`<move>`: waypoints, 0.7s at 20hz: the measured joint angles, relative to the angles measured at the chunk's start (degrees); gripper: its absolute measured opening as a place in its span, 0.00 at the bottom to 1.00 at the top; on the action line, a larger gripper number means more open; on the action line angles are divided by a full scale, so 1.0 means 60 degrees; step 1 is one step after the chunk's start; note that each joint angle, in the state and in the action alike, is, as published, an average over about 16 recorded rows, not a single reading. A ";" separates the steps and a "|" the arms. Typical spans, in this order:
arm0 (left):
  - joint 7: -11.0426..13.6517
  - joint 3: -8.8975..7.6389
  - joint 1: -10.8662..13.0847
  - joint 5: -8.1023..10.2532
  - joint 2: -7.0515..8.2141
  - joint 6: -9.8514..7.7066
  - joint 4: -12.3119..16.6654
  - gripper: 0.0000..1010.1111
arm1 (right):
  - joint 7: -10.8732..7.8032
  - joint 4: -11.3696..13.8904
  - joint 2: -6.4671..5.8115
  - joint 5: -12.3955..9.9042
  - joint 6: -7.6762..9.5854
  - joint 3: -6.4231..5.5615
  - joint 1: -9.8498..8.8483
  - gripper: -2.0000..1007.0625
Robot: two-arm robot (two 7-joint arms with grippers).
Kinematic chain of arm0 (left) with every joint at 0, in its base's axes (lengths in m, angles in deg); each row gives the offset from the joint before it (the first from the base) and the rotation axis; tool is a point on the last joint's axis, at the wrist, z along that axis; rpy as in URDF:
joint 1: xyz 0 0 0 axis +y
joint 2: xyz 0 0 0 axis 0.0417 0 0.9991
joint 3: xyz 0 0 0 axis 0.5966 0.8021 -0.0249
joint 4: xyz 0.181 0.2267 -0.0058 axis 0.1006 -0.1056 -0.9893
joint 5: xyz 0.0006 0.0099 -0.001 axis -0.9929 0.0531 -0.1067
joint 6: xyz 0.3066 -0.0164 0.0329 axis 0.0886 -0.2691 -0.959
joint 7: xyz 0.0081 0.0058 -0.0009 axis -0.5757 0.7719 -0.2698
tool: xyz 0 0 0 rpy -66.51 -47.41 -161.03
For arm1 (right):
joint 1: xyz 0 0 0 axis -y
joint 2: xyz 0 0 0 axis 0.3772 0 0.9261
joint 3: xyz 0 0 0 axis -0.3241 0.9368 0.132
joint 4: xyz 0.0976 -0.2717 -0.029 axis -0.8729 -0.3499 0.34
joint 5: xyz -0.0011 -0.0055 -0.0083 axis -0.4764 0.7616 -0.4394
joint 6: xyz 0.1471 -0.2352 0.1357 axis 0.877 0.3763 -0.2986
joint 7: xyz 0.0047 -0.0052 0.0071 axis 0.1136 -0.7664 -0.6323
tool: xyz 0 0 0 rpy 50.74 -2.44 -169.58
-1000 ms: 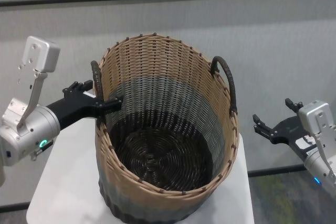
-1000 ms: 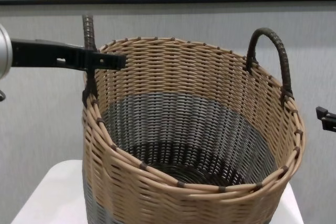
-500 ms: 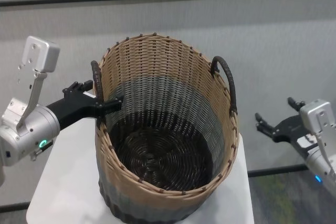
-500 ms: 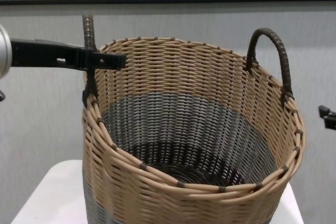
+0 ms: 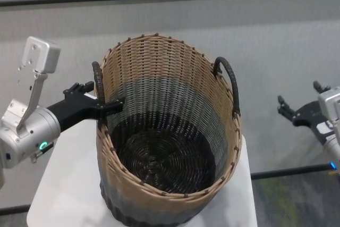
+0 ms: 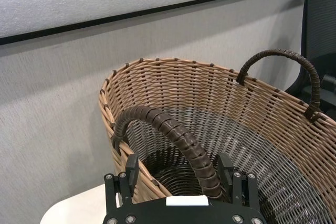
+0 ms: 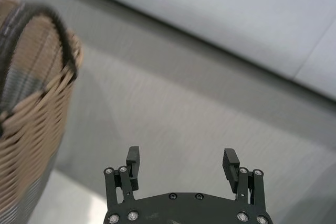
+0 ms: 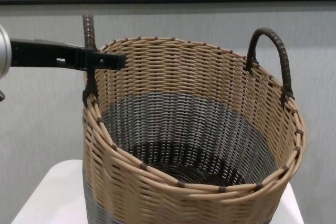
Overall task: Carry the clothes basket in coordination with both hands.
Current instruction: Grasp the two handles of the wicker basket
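The clothes basket (image 5: 164,131) stands upright on a small white table (image 5: 69,184); it is woven, with a tan rim band, a grey middle and a dark base. My left gripper (image 5: 109,104) reaches in from the left at rim height. In the left wrist view its open fingers (image 6: 129,166) straddle the dark left loop handle (image 6: 173,129) without closing on it. My right gripper (image 5: 298,92) is open and empty in the air, well to the right of the right handle (image 5: 232,86). The right wrist view shows that gripper (image 7: 181,156) with the basket (image 7: 26,103) off to one side.
A grey wall stands close behind the basket. The table's bare top (image 8: 47,192) shows at the left of the basket. A black chair (image 6: 320,24) is beyond the basket's right side. Carpeted floor (image 5: 292,200) lies below the right arm.
My right gripper has drawn away to the right, farther from the right handle, and has left the chest view. The left gripper and basket have not moved.
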 joint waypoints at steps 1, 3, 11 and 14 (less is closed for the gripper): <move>0.0000 0.0000 0.0000 0.0001 0.0001 -0.0001 0.0001 0.99 | 0.0024 -0.0004 0.0014 0.0061 -0.0108 -0.0041 0.0019 0.99; 0.0000 -0.0001 0.0001 0.0002 0.0002 -0.0002 0.0002 0.99 | 0.0033 0.0001 0.0042 0.0162 -0.0350 -0.0113 0.0055 0.99; 0.0000 -0.0002 0.0004 0.0008 0.0005 -0.0005 0.0007 0.99 | -0.0509 0.0255 0.0158 0.0039 -0.1455 -0.0280 0.0122 0.99; 0.0000 -0.0002 0.0004 0.0009 0.0005 -0.0005 0.0007 0.99 | -0.0885 0.0412 0.0225 -0.0243 -0.1759 -0.0317 0.0124 0.99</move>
